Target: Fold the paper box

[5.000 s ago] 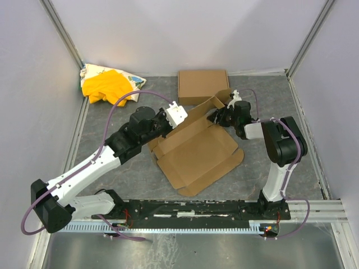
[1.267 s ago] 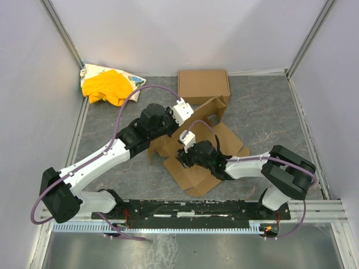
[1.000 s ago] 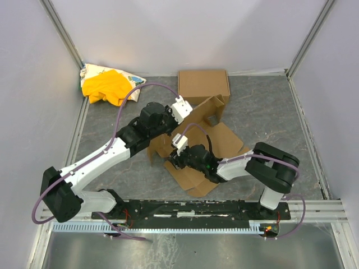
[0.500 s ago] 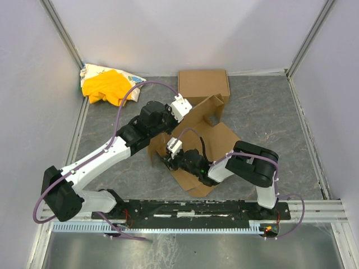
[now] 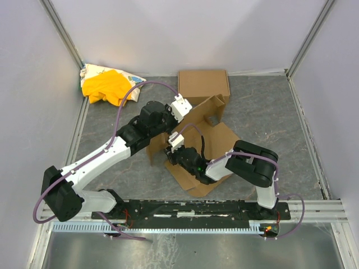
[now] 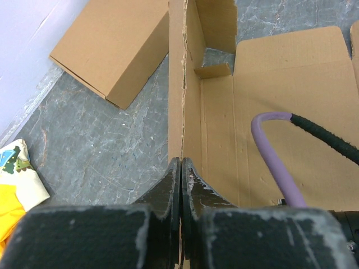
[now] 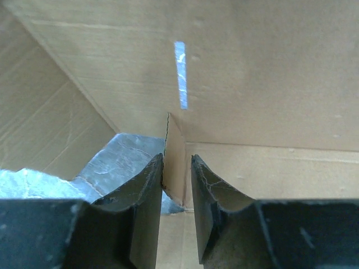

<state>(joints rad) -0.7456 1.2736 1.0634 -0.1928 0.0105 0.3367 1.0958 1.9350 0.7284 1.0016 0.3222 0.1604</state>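
Right gripper (image 7: 176, 165), nearest: its 2 black fingers straddle a small upright flap (image 7: 174, 147) at an inner corner of the plain brown cardboard die-cut paper box (image 5: 220, 140). They look close on it, but contact cannot be told.

The box lies mid-table, half open, base flat on the grey stone-patterned table (image 5: 269, 112).

Left gripper (image 6: 180, 163): clenched on the top edge of 1 raised side wall (image 6: 176, 84), holding it upright.

Beyond: flat rectangular brown cardboard box (image 5: 203, 85) by the back wall. Far left corner: yellow cloth bundle (image 5: 106, 85).
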